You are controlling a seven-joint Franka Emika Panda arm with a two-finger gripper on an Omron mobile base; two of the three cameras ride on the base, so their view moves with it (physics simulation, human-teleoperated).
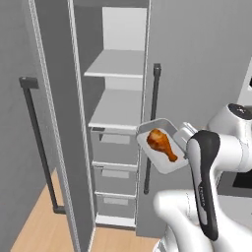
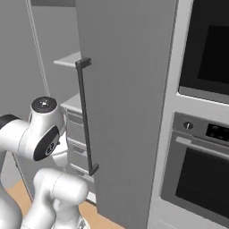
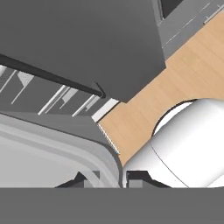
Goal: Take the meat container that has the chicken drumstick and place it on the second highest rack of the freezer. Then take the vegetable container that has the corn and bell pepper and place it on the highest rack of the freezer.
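Note:
The meat container [image 1: 163,162] is a shallow white tray carrying the orange-brown chicken drumstick [image 1: 161,142]. It hangs tilted in the air, just right of the freezer [image 1: 78,98] opening, at about the height of the top drawer. My gripper [image 1: 183,133] is shut on the tray's right rim. In the hand view the tray's rim [image 3: 65,140] runs between my gripper [image 3: 107,177] tips. The highest rack [image 1: 118,64] and the second rack [image 1: 117,109] below it are bare. The vegetable container is out of view.
The freezer's left door [image 1: 54,123] stands open with a dark bar handle [image 1: 39,142]. The right door [image 2: 125,103] is shut, its handle [image 1: 153,123] just behind the tray. Three grey drawers [image 1: 114,177] sit under the racks. Black-glass ovens [image 2: 201,174] stand to the right.

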